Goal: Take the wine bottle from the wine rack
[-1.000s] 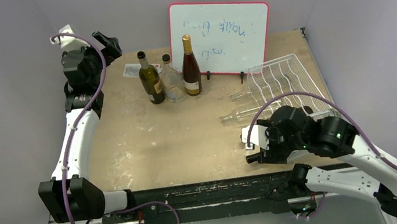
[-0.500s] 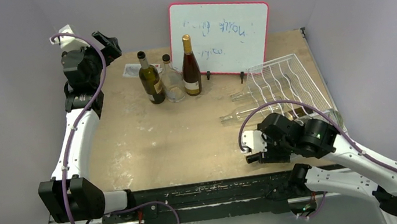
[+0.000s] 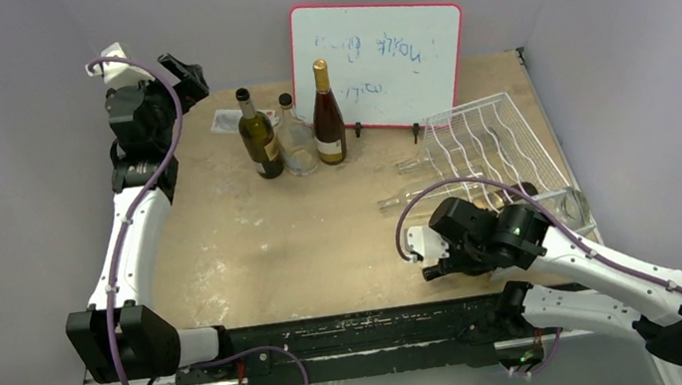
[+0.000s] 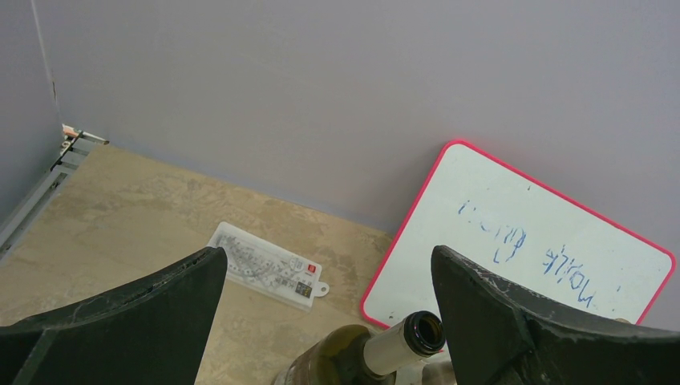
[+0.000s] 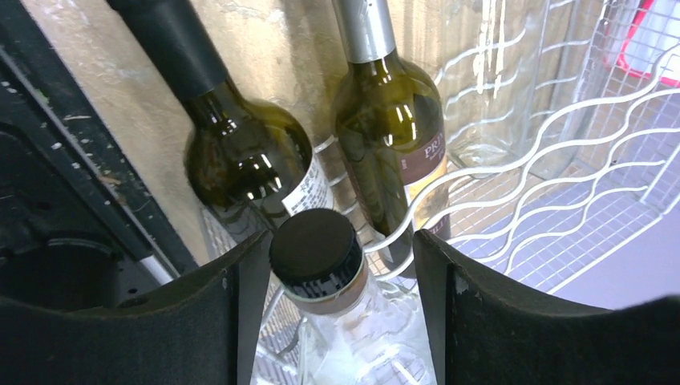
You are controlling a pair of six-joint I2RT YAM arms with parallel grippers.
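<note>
The right arm has lowered and turned its gripper. This uncovers a piece of clear glassware at the near right corner of the wine rack.

The rack sits against the table's right edge, with the black front rail just below it, so that corner is tight. The bare middle of the table is the widest free space. At the back, a red-framed whiteboard stands with three upright bottles to its left.

In the right wrist view, the right gripper is partly open around the black cap of a clear bottle. The left finger sits at the cap's edge and a gap shows on the other side, so the bottle is framed rather than clamped. The clear bottle lies on the rack's wavy wires. Just beyond it lie two dark green bottles, one with a black neck beside the front rail and one with a silver neck.

The left gripper is at the far left corner, spread wide and holding nothing, above an open bottle mouth.
</note>
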